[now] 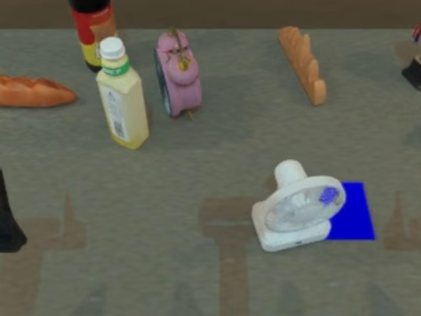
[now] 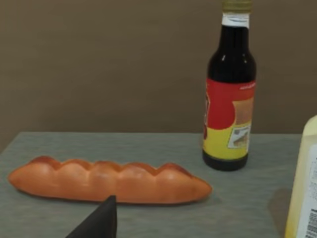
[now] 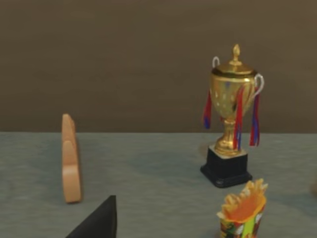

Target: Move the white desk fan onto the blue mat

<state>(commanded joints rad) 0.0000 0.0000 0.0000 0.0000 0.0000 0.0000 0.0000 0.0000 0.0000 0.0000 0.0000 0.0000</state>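
The white desk fan (image 1: 297, 207) stands upright at the table's front right, its round grille with a blue-purple centre mark facing right. The blue mat (image 1: 354, 212) lies flat directly to its right. The fan's grille covers the mat's left edge from above, and I cannot tell whether the base rests on the mat. No gripper is near the fan. My left arm (image 1: 8, 224) is outside the top view. My right arm is outside the top view; its wrist camera looks at the table's far right corner. Neither wrist view shows the fan or the mat.
Along the back stand a baguette (image 1: 33, 92), a dark sauce bottle (image 1: 92, 29), a pale yellow white-capped bottle (image 1: 122, 99), a pink alarm clock (image 1: 177, 72), a tan toothed piece (image 1: 302, 62) and a gold trophy (image 3: 232, 124). A fries carton (image 3: 242, 210) stands near the trophy.
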